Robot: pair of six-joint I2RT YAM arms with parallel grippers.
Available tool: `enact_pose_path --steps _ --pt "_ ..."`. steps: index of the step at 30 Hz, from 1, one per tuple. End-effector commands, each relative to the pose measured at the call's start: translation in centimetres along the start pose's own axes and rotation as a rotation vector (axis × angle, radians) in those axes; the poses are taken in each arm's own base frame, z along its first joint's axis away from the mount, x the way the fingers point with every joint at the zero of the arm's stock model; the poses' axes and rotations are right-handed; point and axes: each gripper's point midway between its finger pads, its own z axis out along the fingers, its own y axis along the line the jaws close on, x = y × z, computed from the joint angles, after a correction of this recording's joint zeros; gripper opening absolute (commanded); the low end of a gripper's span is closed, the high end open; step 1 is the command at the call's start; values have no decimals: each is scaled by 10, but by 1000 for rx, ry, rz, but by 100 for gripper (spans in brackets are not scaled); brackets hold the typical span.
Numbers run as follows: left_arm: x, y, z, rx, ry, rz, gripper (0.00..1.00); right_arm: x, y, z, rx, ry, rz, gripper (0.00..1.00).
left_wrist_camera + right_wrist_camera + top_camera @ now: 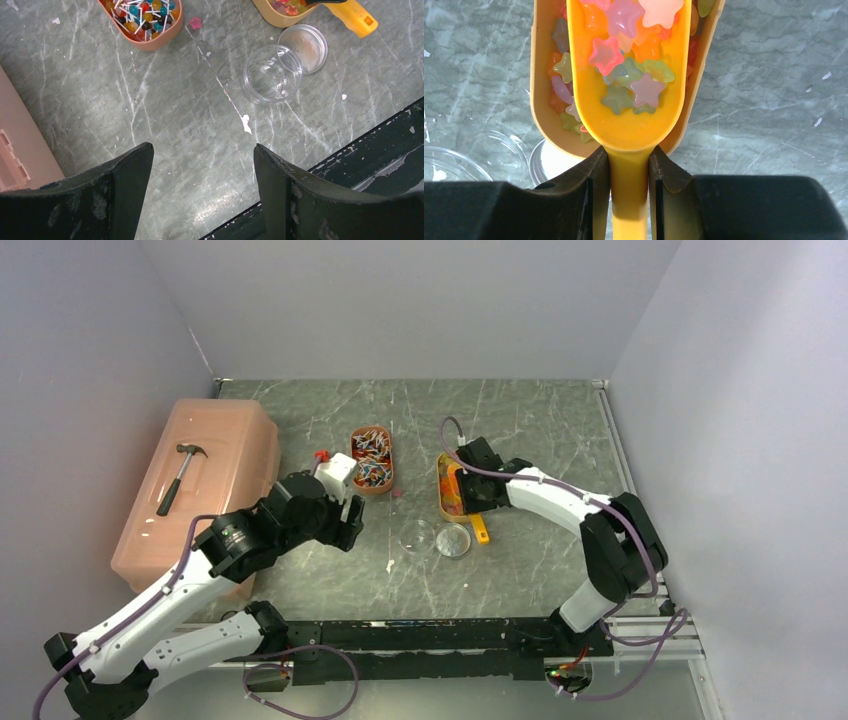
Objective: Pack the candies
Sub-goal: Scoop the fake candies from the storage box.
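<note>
1. R gripper (629, 162): jaws pinched on the handle of the yellow scoop (626, 125), bottom centre of R wrist view.
2. Scoop bowl holds a load of star candies (624, 65). More lie in the tan tray (540, 75) beneath, top of frame.
3. Step, by my read: scoop is loaded, transfer not yet made.
4. Next, I'd say: lift it level, carry to the clear jar (272, 73), upper right of L wrist view, and tip slowly over its mouth.
5. L gripper (202, 165): wide open, holding nothing, above the table (175, 110).
</note>
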Motion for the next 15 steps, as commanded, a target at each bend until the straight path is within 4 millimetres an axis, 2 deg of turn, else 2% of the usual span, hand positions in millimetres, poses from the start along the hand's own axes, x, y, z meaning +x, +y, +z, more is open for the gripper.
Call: enact_pose_path --steps 1,9,15 --pt "0 3 1 -23 1 -1 78 -25 1 -18 -8 -130 -6 0" --pt "-1 6 2 -36 -2 -1 78 -31 2 -44 -30 -214 -19 0" --pt "-2 8 1 -48 -7 -4 78 -27 10 -68 -52 -251 -67 0"
